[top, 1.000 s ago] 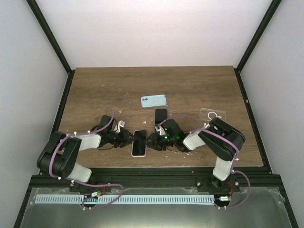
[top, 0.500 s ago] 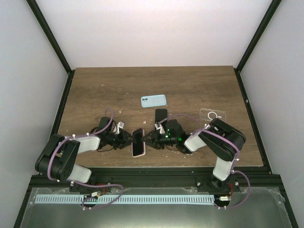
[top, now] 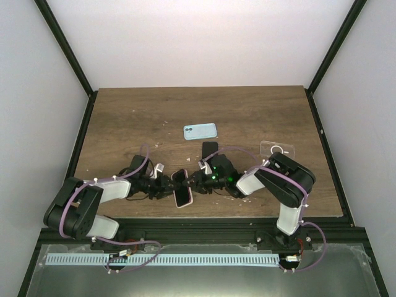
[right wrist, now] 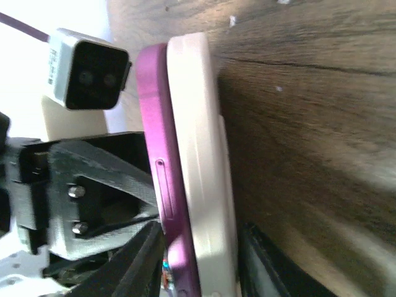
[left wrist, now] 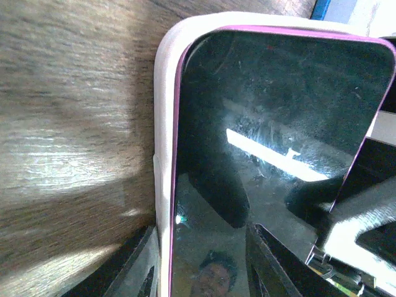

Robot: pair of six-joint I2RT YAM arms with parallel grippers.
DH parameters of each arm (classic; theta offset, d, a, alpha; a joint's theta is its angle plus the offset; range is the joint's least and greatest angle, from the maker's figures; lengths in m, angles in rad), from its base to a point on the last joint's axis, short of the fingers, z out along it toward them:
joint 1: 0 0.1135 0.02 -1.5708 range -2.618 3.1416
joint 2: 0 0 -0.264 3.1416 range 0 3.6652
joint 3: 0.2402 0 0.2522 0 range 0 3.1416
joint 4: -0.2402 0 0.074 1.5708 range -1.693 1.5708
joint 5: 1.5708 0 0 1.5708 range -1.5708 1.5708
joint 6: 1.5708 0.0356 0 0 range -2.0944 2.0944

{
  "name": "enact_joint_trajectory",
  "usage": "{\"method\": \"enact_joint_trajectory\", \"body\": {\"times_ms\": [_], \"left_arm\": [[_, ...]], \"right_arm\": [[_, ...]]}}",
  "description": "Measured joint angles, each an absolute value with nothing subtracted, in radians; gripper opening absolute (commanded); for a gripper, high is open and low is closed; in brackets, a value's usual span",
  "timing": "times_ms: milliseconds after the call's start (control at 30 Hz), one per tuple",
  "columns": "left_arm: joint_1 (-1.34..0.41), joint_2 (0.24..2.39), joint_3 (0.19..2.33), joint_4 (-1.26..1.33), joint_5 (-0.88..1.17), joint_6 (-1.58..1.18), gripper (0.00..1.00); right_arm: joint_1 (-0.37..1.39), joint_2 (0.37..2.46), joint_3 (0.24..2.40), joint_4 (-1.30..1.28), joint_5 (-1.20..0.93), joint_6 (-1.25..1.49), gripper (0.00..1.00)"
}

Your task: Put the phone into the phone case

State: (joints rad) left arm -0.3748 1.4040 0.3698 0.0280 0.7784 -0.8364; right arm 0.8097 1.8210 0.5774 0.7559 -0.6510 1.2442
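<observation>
The purple phone, pressed against the white phone case, sits low over the tabletop, on the arms' side of the blue phone. The right fingers are clamped across phone and case together. The left fingers straddle the opposite edge, but I cannot tell whether they grip.

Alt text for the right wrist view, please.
A purple phone, seen edge-on, lies against a white case, its side proud of the case rim, with the fingers of the right gripper flanking both at the bottom. Wooden table fills the right; the left arm's wrist camera shows upper left.
</observation>
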Motion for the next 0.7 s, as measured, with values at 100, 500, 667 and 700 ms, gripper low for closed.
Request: {"method": "enact_joint_trajectory", "body": {"times_ms": [100,500,667,700], "left_arm": [[-0.376,1.405,0.37,0.023,0.785,-0.836,0.41],[-0.379,1.407,0.374,0.009,0.788,-0.835,0.39],[-0.381,1.417,0.384,-0.004,0.783,-0.831,0.38],[-0.381,1.421,0.386,-0.002,0.786,-0.831,0.38]], "right_arm": [[0.81,1.818,0.584,0.69,-0.633,1.207,0.2],[0.812,1.792,0.632,0.553,-0.616,1.095,0.33],[0.811,1.786,0.642,0.5,-0.598,1.074,0.36],[0.811,1.785,0.642,0.495,-0.598,1.07,0.34]]}}
